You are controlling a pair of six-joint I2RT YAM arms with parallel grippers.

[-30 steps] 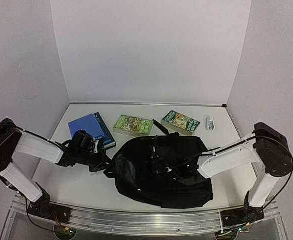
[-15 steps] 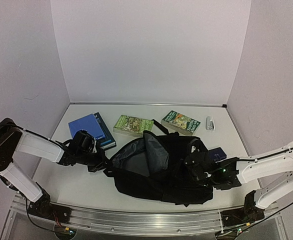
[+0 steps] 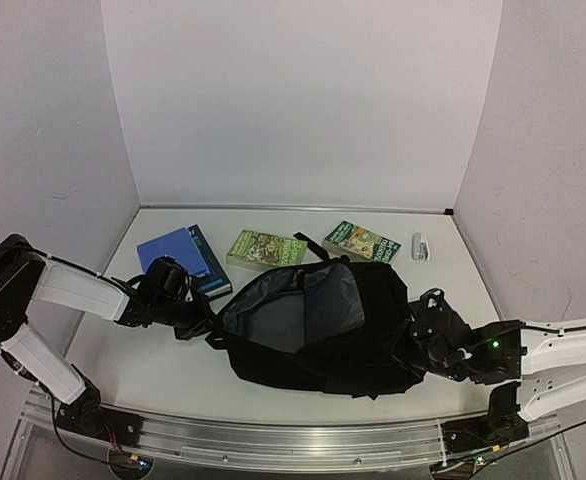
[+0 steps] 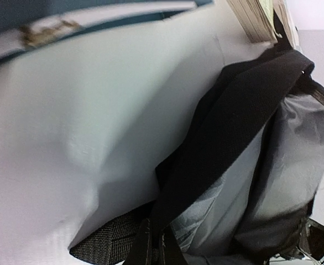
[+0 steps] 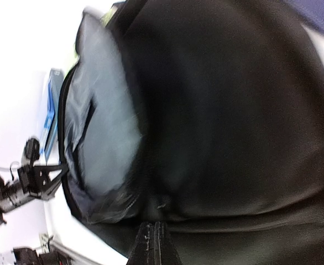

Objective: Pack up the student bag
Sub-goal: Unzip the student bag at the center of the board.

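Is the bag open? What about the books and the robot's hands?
student bag: open, grey lining showing
blue book: closed, flat
left green book: closed, flat
right green book: closed, flat
left gripper: shut on the student bag's strap
right gripper: shut, at the student bag's right edge

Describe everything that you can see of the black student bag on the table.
The student bag is a large, soft backpack of black fabric. It lies flat on the white table, between the two arms. Its main compartment is open and shows a grey lining. A black loop sticks out at its far edge. The left claw is closed on a black strap at its left end. The right claw is closed at its right side and seems to pinch the fabric.
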